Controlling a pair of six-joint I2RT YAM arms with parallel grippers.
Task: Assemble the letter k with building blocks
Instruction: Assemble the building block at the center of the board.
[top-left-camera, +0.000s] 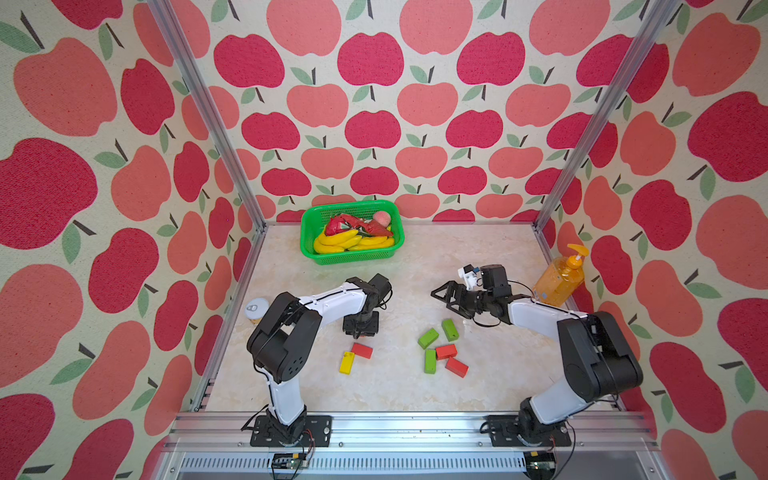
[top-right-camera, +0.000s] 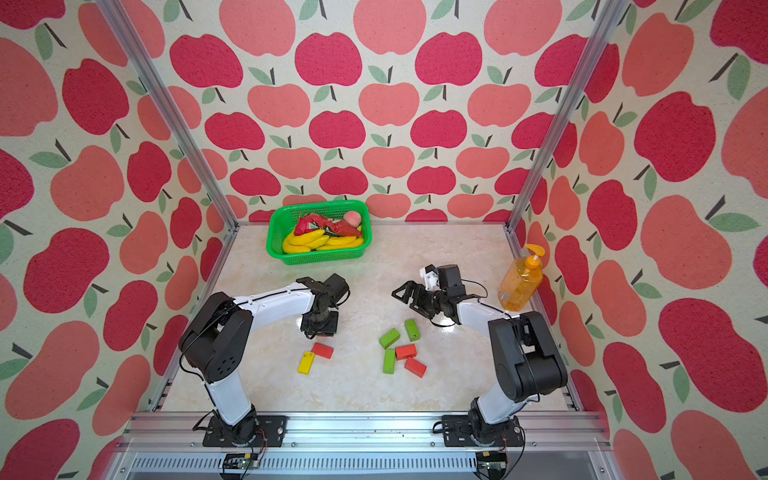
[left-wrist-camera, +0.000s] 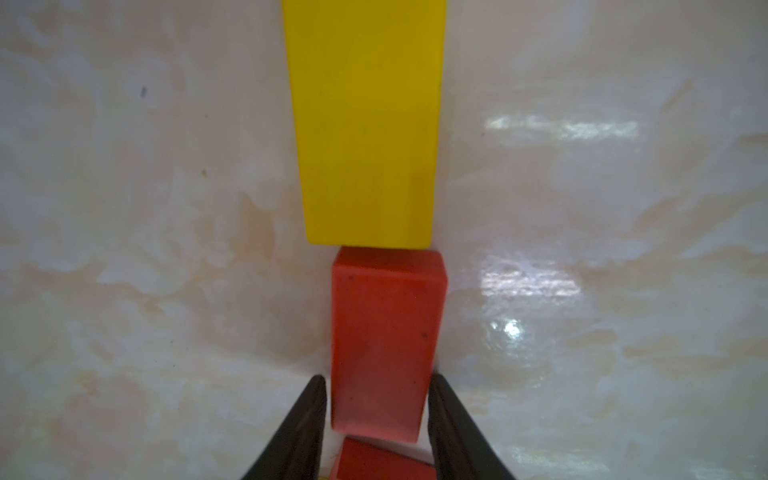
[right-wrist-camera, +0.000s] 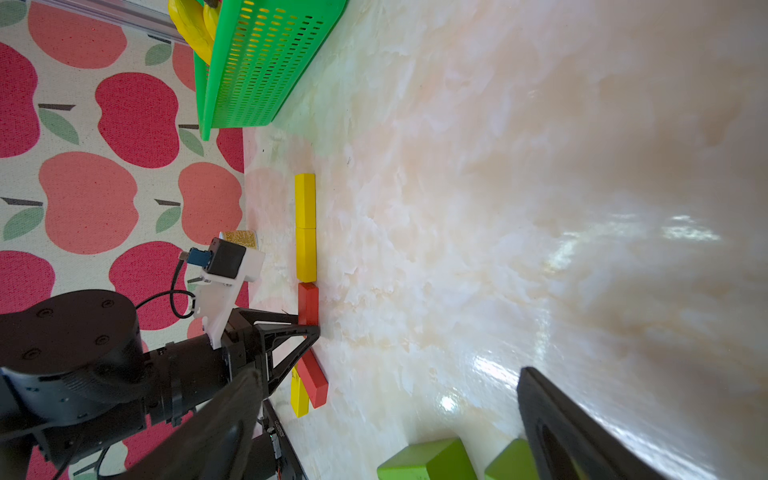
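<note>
My left gripper (left-wrist-camera: 377, 378) points straight down and is open, its fingers flanking a red block (left-wrist-camera: 386, 332) with thin gaps on both sides. This block lies end to end with a yellow block (left-wrist-camera: 365, 124). The right wrist view shows the row as two yellow blocks (right-wrist-camera: 305, 226) and the red one (right-wrist-camera: 308, 301). In both top views the left wrist (top-left-camera: 360, 326) hides this row. Just in front lie a slanted red block (top-left-camera: 362, 350) and a yellow one (top-left-camera: 346, 362). Three green blocks (top-left-camera: 428, 338) and two red ones (top-left-camera: 446, 351) lie loose near my right gripper (top-left-camera: 439, 299), which is open and empty.
A green basket (top-left-camera: 309, 249) of toy bananas and other toys stands at the back. An orange soap bottle (top-left-camera: 559, 282) is by the right wall. A can (top-left-camera: 257, 309) stands by the left wall. Aluminium posts frame the table's corners.
</note>
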